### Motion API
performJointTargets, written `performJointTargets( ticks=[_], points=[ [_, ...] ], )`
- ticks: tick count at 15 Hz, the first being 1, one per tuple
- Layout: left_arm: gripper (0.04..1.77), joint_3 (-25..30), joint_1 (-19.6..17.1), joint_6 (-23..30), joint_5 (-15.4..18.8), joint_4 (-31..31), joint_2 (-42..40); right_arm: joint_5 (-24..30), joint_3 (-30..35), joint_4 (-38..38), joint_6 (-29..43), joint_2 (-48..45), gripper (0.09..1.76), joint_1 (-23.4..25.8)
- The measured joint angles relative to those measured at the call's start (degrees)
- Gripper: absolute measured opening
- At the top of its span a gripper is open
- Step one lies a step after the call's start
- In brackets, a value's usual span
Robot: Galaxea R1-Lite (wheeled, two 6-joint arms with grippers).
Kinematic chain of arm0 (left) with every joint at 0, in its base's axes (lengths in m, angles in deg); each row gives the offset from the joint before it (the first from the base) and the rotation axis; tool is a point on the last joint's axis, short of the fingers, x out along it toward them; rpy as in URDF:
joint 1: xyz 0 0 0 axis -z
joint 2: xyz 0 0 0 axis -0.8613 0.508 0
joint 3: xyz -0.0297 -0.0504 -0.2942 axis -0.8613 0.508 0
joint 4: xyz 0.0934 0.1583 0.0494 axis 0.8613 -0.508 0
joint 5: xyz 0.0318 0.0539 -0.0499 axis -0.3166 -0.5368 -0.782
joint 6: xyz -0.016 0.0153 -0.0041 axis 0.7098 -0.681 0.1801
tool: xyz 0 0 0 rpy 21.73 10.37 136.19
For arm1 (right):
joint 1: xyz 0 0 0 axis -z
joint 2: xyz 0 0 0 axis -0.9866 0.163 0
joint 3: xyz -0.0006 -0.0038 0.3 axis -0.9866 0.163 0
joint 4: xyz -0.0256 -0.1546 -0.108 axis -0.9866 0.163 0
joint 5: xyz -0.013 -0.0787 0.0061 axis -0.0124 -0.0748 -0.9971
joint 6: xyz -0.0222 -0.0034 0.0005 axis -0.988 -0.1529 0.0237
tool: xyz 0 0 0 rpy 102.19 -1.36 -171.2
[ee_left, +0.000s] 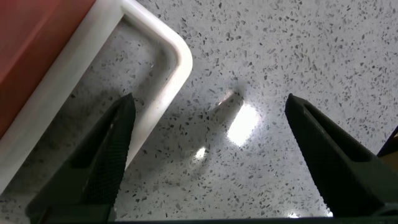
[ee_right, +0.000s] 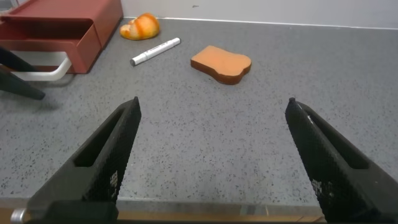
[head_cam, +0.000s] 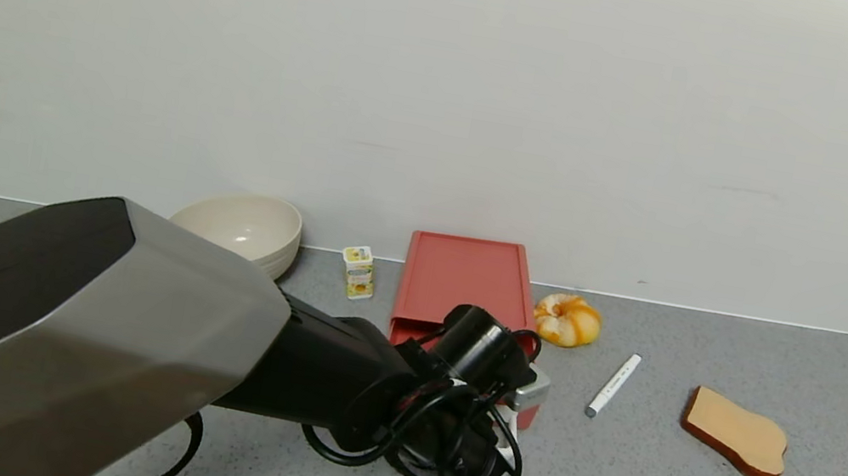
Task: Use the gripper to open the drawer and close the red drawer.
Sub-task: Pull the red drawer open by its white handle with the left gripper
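The salmon-red drawer box (head_cam: 460,279) sits by the wall, and its drawer (ee_right: 81,46) stands pulled out toward me. The white loop handle (ee_left: 155,56) is on the drawer's front. My left gripper (ee_left: 208,109) is open and empty, low over the table just in front of the handle. One finger (ee_left: 115,143) lies beside the handle's bar and holds nothing. In the head view the left wrist (head_cam: 487,352) covers the jaws and most of the drawer front. The left fingertips (ee_right: 18,84) also show beside the handle (ee_right: 50,73). My right gripper (ee_right: 211,106) is open and empty, near the table's front edge.
A stack of beige bowls (head_cam: 244,229) and a small yellow carton (head_cam: 358,272) stand left of the box. An orange-and-white bun (head_cam: 567,320), a white marker (head_cam: 613,384) and a bread slice (head_cam: 736,432) lie to its right. The wall is right behind the box.
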Motion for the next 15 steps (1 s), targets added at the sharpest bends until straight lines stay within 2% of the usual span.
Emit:
performJointTargets(
  ticks=[2,10,15],
  points=[
    [1.72,0.8,1.0,2.4,-1.4,0.7,-0.2,0.0,0.0,0.0,0.0,0.0,1.71,0.0],
    [1.72,3.1,2.5,4.5,-2.0,0.8,-1.4,0.1,0.0,0.0,0.0,0.0,1.71,0.0],
    [1.72,4.2,4.1,9.0,-3.3,0.2,-2.5,0.1,0.0,0.0,-0.1,0.0,1.71,0.0]
  ],
)
